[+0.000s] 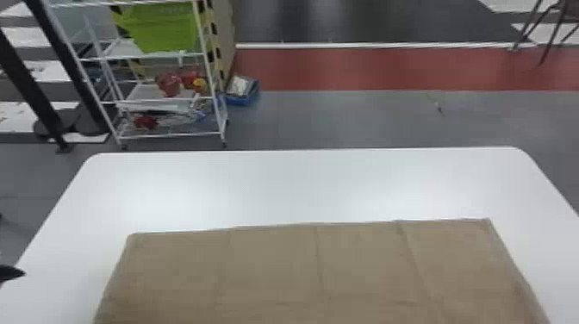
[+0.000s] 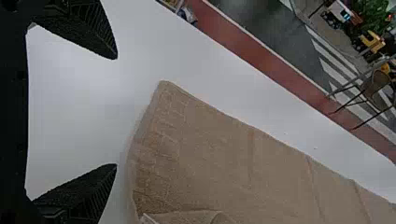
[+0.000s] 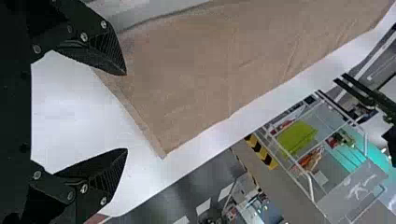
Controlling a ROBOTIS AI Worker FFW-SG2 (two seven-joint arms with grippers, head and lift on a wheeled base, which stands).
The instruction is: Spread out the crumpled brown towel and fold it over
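lying spread on the white table (image 1: 301, 185), long axis left to right, the brown towel (image 1: 319, 271) stretches between the left gripper (image 2: 116, 111), off its left end, and the right gripper (image 3: 126, 111), by its right; both have fingers parted, neither clearly nearer for a likely two-handed fold.

Soft, bright glare on tabletop (image 1: 275, 185)

Worktop (image 1: 301, 185): white, smooth, far corners rounded. Directly on it, brown towel (image 1: 275, 267), spread wide and mostly flat, far edge nearly straight and set in from the worktop's far edge. Faint creases cross the cloth; left wrist view shows a raised fold.
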